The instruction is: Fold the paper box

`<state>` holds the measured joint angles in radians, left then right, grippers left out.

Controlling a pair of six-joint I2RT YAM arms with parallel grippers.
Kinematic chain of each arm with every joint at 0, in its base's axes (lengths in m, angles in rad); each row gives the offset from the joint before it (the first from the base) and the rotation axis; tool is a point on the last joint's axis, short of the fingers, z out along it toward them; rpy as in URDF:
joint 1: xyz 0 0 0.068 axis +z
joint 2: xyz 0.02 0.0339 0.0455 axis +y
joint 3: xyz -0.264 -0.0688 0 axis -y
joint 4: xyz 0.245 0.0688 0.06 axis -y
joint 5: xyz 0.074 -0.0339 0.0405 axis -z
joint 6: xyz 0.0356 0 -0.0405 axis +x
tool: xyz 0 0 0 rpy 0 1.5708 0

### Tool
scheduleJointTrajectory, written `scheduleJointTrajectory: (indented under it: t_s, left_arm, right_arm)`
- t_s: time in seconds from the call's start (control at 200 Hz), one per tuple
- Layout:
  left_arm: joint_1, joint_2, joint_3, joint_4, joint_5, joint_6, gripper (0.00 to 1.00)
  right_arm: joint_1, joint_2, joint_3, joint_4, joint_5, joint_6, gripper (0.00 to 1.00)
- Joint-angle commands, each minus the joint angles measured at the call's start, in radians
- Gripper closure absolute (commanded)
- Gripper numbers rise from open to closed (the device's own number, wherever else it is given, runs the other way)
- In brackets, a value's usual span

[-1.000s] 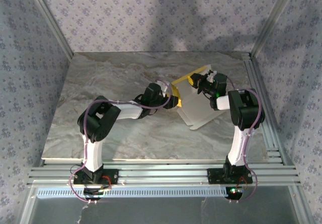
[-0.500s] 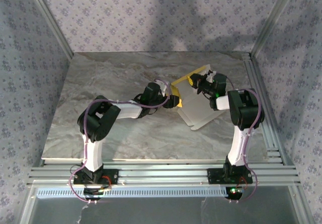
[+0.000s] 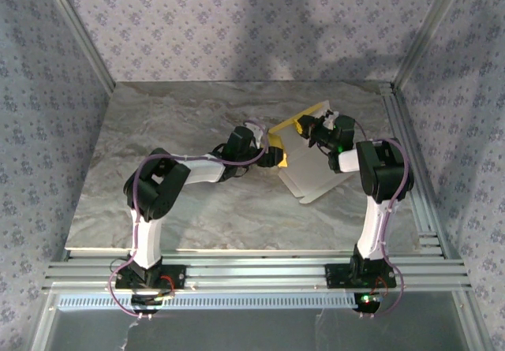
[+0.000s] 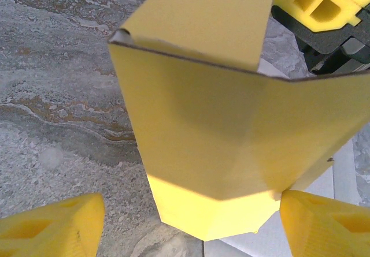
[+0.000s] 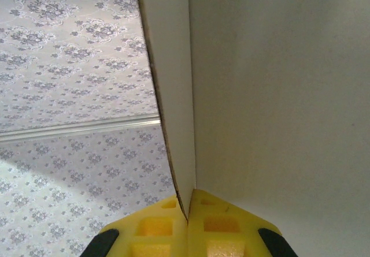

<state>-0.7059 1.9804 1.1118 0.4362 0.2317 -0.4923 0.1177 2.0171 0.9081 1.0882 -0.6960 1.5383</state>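
My left gripper (image 4: 188, 228) spread wide, yellow panel of paper box (image 4: 231, 124) between fingers, left finger clear of card. My right gripper (image 5: 188, 219) clamped on cream card edge. Box right of centre in top view, on table (image 3: 158, 146).

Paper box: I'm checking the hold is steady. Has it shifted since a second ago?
No. The paper box keeps its near corner at the same spot on the table.
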Motion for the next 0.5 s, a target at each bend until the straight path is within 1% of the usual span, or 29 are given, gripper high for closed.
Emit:
scheduleJointTrajectory:
  t_s: [0.0, 0.17, 0.25, 0.495]
  left_arm:
    - [0.003, -0.032, 0.022, -0.006, 0.003, -0.019, 0.2]
    - [0.002, -0.043, 0.022, -0.029, 0.0, -0.045, 0.21]
    - [-0.001, -0.053, 0.009, -0.007, -0.003, -0.057, 0.21]
    - [-0.001, -0.052, 0.007, 0.035, 0.036, -0.066, 0.2]
  right_arm:
    - [0.008, 0.025, 0.012, -0.019, -0.014, 0.017, 1.0]
    - [0.005, 0.028, 0.016, -0.027, -0.013, 0.02, 1.0]
    - [0.007, 0.028, 0.02, -0.03, -0.013, 0.02, 1.0]
    - [0.006, 0.025, 0.025, -0.037, -0.015, 0.02, 1.0]
